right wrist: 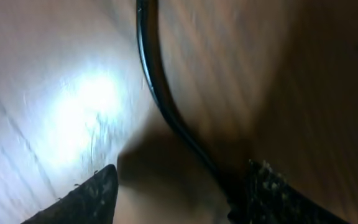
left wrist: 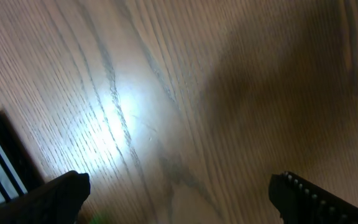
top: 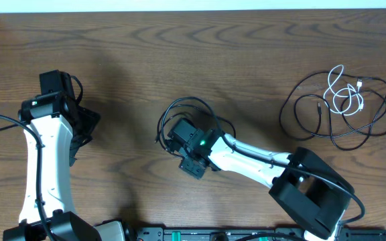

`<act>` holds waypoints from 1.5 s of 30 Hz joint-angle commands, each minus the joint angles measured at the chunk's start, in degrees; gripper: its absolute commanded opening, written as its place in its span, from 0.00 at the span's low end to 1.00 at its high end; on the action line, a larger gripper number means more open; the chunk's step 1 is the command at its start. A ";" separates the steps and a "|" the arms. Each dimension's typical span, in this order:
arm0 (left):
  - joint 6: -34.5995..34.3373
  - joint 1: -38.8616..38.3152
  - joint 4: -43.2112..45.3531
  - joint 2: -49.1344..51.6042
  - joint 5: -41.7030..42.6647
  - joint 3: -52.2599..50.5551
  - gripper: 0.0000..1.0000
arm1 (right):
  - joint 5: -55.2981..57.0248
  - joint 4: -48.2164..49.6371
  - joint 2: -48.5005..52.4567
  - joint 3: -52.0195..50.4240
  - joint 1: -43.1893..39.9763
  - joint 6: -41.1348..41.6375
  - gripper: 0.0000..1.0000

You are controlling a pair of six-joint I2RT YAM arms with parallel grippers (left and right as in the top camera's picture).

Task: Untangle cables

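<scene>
right tool (right wrist: 182, 180), black cable (right wrist: 157, 87) beneath — tangle (top: 346, 99) apart

A brown wooden table (top: 179, 47) with a strong wavy grain is carrying everything. Near its middle, one black cable (top: 169, 111) is lying in a loose loop, and part of the loop is hidden from above. Far to the right, well apart from this loop, the long black cables (top: 308, 99) are lying in wide rings that are crossing over each other. A shorter white cable (top: 346, 94) is resting in small coils in the upper part of these rings and is crossing the black ones. In the right wrist view, a stretch of the black cable (right wrist: 160, 93) is running over the wood (right wrist: 61, 93) beside a bright patch of light. In the left wrist view, the table (left wrist: 166, 93) is showing mostly bare grain.
</scene>
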 commanded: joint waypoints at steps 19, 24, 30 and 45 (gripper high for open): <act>0.28 0.09 -0.35 0.13 -0.35 0.28 0.98 | 10.45 -7.98 -2.60 1.18 -0.04 -3.96 0.99; 0.31 0.09 -0.35 0.13 -0.35 0.28 0.98 | 11.65 -10.91 -2.54 0.66 -0.28 -4.55 0.89; 0.31 0.09 -0.35 0.13 -0.35 0.28 0.98 | 8.98 -11.13 -2.34 -1.20 -0.39 -4.57 0.56; 0.31 0.09 -0.35 0.13 -0.35 0.28 0.98 | 3.85 -4.57 -2.34 -5.18 -0.46 -6.34 0.04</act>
